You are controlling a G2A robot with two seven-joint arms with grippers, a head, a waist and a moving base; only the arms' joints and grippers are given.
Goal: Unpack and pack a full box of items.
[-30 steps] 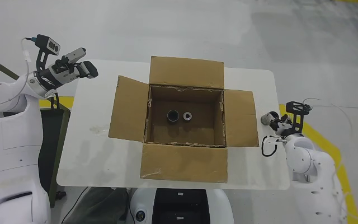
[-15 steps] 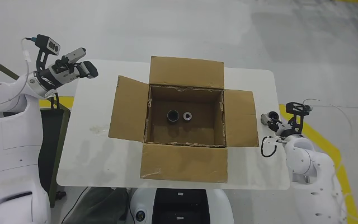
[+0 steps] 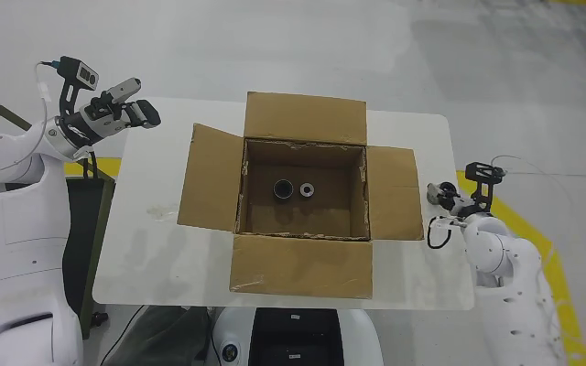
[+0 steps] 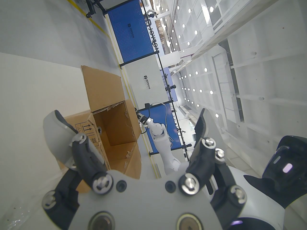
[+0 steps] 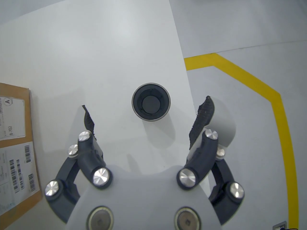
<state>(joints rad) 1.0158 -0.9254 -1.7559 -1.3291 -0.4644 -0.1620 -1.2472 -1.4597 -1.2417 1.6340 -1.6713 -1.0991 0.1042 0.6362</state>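
Top view: the open cardboard box [image 3: 305, 117] sits mid-table [image 3: 146, 265], with a dark cylinder [image 3: 283, 189] and a silver ring [image 3: 307, 190] inside.

Left wrist view: the left gripper [image 4: 129, 117] is spread wide and empty.

Right wrist view: the right gripper [image 5: 146, 104] gapes above a dark cup [image 5: 151, 105] that stands near the table edge. White barcode labels [image 5: 14, 132] mark a box flap.

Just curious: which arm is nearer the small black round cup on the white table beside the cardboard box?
Right. The right gripper is open just above the small black round cup; the left gripper is beyond the brown cardboard box, at the white table's opposite corner.
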